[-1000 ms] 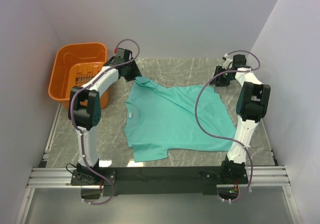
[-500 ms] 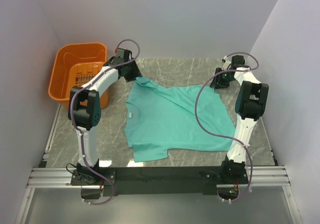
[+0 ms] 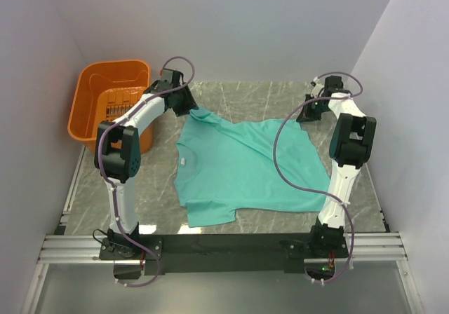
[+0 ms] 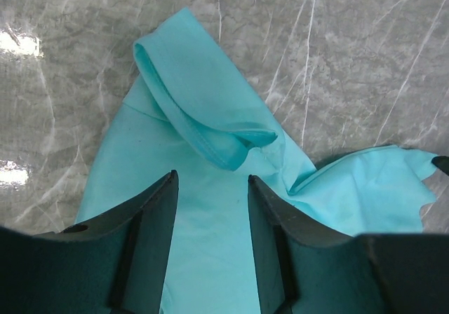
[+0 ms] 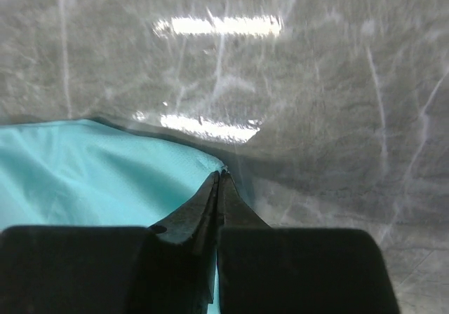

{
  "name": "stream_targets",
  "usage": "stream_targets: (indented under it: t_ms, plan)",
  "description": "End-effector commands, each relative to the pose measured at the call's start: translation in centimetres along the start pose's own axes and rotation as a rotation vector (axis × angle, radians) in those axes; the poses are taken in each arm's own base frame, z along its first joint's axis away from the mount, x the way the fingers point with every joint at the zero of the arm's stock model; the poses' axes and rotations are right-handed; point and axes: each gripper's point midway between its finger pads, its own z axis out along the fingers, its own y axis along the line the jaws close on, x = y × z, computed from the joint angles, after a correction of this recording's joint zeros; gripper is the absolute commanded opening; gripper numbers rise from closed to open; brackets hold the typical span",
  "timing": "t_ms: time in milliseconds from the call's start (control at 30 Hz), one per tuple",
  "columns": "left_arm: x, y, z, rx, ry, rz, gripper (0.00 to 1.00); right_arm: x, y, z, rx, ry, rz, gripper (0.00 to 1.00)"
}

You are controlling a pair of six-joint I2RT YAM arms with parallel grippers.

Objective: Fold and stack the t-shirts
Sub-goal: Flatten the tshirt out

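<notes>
The teal t-shirt lies spread on the marble table, with a white neck label on its left side and one sleeve bunched at the far left. My left gripper hovers over that bunched sleeve. In the left wrist view the left gripper stands open, with flat cloth beneath it and nothing between its fingers. My right gripper is at the shirt's far right corner. In the right wrist view the right gripper is shut, pinching the edge of the t-shirt at its tips.
An orange plastic basket stands at the far left, beside the left arm. White walls close in on the table at the back and both sides. Bare marble lies beyond the shirt.
The right gripper has shut on the shirt's far right corner and shifted slightly. The left gripper and the shirt have stayed where they were.
</notes>
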Motion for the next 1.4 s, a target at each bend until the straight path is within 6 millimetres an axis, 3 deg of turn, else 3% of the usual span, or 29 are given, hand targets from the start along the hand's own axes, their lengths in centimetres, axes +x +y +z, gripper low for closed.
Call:
stream_targets:
  t_ms: [0,167,500,700,833,1000,1267,1367]
  plan:
    - [-1.6,-1.4,-1.9,0.048,-0.048,0.023,0.49,-4.8,1.0,-2.6,-0.035,-0.128,-0.013,0.0]
    - [-1.7,-0.9,-1.3,0.037,-0.046,0.011,0.49,-7.4,0.5,-3.6,-0.055,-0.193,0.004,0.0]
    - [-3.3,-0.8,0.4,0.039,-0.038,-0.066,0.48,-7.0,0.5,-2.1,-0.107,-0.175,0.022,0.0]
    - [-3.9,-0.4,3.1,0.007,-0.038,-0.088,0.49,-6.8,0.5,-1.8,-0.111,-0.17,0.02,0.0]
    - [-5.6,-1.6,4.4,0.027,-0.059,-0.097,0.49,-6.5,0.4,-1.6,-0.111,-0.165,0.017,0.0]
    - [-6.8,-1.6,6.3,0.021,-0.089,-0.118,0.49,-6.1,0.4,-1.6,-0.116,-0.157,0.014,0.0]
    - [-7.0,-0.7,7.2,0.007,-0.11,-0.177,0.49,-5.9,0.6,-1.9,-0.117,-0.156,0.005,0.0]
    - [-7.3,-0.6,7.7,0.002,-0.115,-0.183,0.45,-5.8,0.7,-1.9,-0.123,-0.155,0.006,0.0]
